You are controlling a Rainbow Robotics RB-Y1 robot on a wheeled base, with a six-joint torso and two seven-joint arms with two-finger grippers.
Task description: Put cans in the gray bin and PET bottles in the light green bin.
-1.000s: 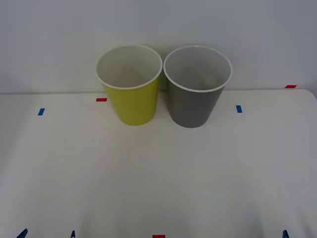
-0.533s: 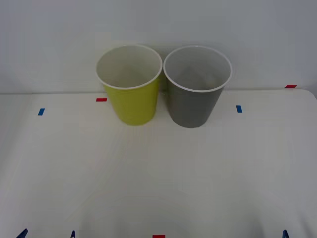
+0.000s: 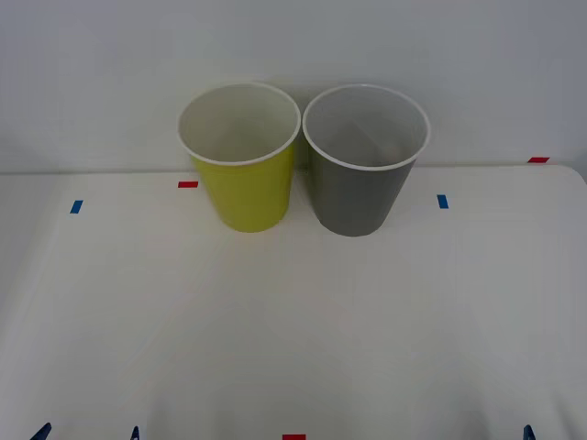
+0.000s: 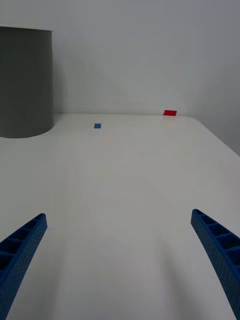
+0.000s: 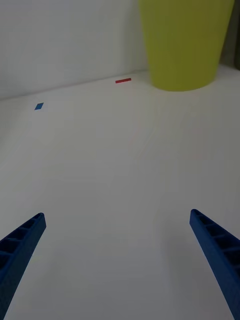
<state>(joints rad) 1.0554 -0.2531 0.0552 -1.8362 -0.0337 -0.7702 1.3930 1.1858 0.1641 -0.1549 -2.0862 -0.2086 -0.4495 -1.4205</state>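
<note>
The light green bin (image 3: pixel 242 160) and the gray bin (image 3: pixel 365 165) stand upright side by side at the back of the white table, rims almost touching. What lies inside them is hidden. The cans and PET bottles are out of view. My left gripper (image 5: pixel 117 216) hovers open over bare table at the near left edge, its fingertips (image 3: pixel 134 433) just showing, with the light green bin (image 5: pixel 184 42) well ahead of it. At the near right my right gripper (image 4: pixel 119 215) is open too and holds nothing, the gray bin (image 4: pixel 25 82) far ahead.
Small red tape marks (image 3: pixel 187 184) and blue tape marks (image 3: pixel 442 201) dot the white table (image 3: pixel 293 312). A plain wall rises right behind the bins. The table's right edge (image 4: pixel 220 145) runs close to the right gripper.
A faint shadow over the middle of the table has faded away toward the near edge. Bins and fingertips stay where they were.
</note>
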